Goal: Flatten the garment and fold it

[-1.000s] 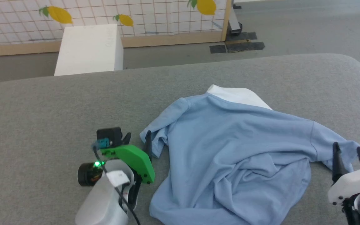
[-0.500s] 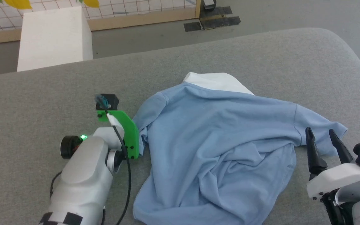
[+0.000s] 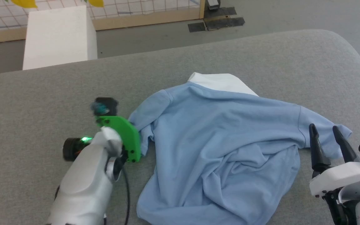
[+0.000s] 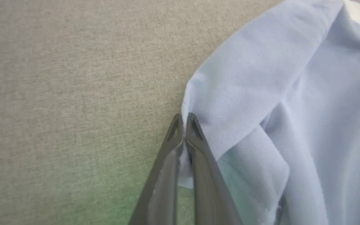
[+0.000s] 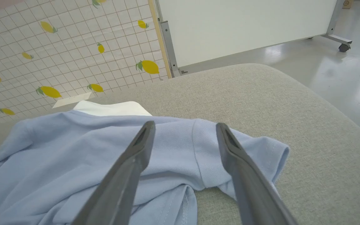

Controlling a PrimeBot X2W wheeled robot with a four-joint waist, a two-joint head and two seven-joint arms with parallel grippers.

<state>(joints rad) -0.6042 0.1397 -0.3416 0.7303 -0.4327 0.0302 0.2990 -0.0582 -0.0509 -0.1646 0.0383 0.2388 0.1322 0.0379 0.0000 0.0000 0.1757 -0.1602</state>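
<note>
The light blue T-shirt lies crumpled on the grey padded table, and its white patch peeks out at the far edge. My left gripper is shut on the hem of the shirt's left sleeve. In the head view a green bracket on the wrist covers its fingers. My right gripper is open just above the right sleeve. One finger hangs over each side of the shoulder seam, and nothing is between them.
A white box stands on the floor beyond the table's far edge. Behind it are a lemon-print panel and a white board on wheels. The table's right corner is rounded and drops to the floor.
The head camera has tilted down. My left arm swung onto the left sleeve and its gripper closed on it. The right gripper has barely moved over the right sleeve.
</note>
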